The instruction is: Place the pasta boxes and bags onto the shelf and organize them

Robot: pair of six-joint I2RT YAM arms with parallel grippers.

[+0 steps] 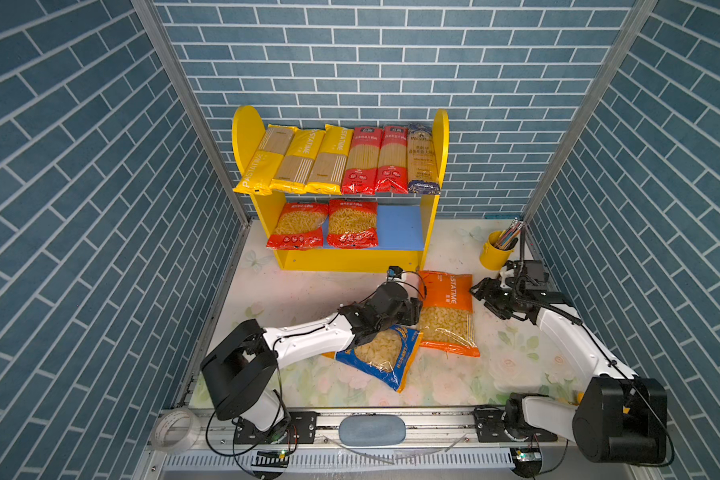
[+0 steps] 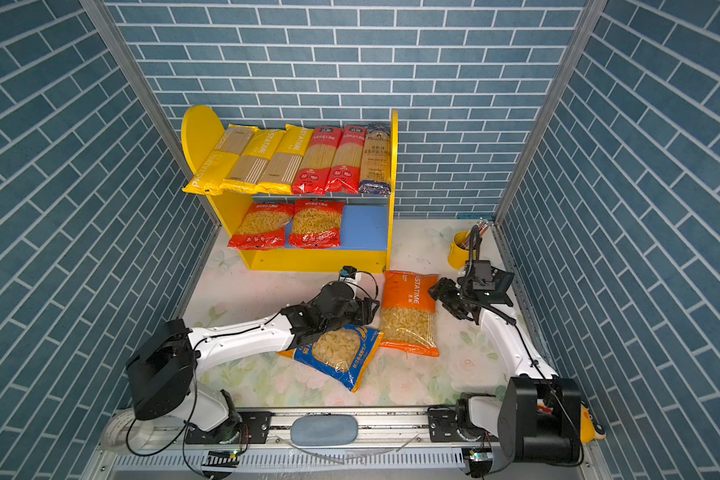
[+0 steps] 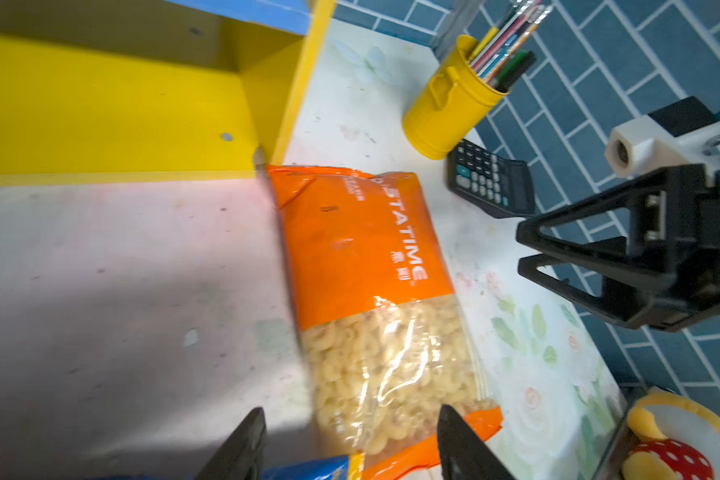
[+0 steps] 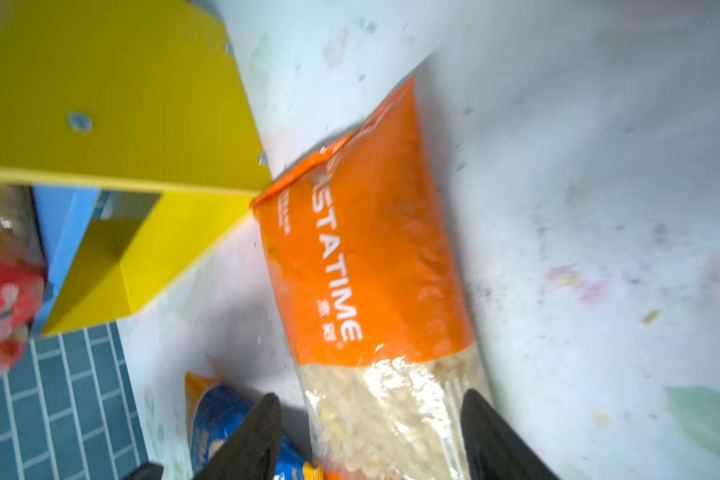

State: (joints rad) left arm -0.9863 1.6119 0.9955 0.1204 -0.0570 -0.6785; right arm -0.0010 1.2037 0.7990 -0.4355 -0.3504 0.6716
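- Shelf [image 1: 248,137] stands at the back of the table [image 1: 308,291]. On its upper board six long packs lie side by side, long axes running back to front: three yellow spaghetti packs [image 1: 296,160], two red spaghetti packs [image 1: 377,160] and one dark-blue spaghetti pack [image 1: 422,158] at the right end.
- On the blue lower board [image 1: 400,226], two red short-pasta bags [image 1: 352,224] sit side by side over its left and middle, red printed ends toward the front.
- The orange bag [image 1: 447,311] lies flat on the table, long axis back to front. Its orange printed end is at the shelf's right foot and its clear window end points toward the robot.
- The blue bag [image 1: 385,353] lies slanted just left of it, partly under the left arm, one corner meeting the orange bag's left edge.
- The left gripper [image 1: 415,311] is at the orange bag's left edge, jaws apart, clamping nothing.
- The right gripper [image 1: 479,299] hangs just right of the orange bag, jaws spread and empty, tips pointing toward it.
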